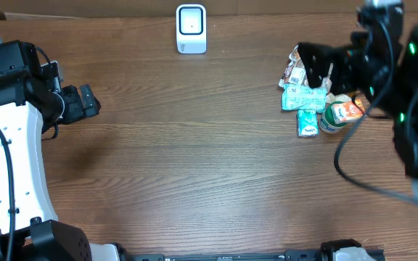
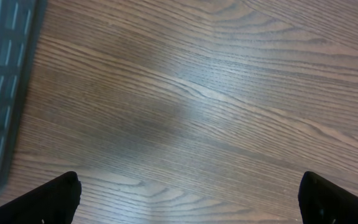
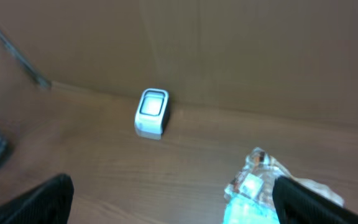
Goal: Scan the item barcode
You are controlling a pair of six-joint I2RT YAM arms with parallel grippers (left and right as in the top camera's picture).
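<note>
Wide-open, empty left gripper (image 2: 190,200) hangs over open grained wooden table (image 1: 194,152), right gripper (image 3: 174,202) likewise above crinkly packets (image 1: 303,98); rounded white scanner (image 1: 191,29) at far edge.

A brown wooden table (image 1: 194,159); a white scanner (image 1: 191,29) stands at its far edge; well off to the scanner's right lies a huddle of packets (image 1: 302,98); a small tub (image 1: 337,116) touches them on the side away from the scanner.
</note>
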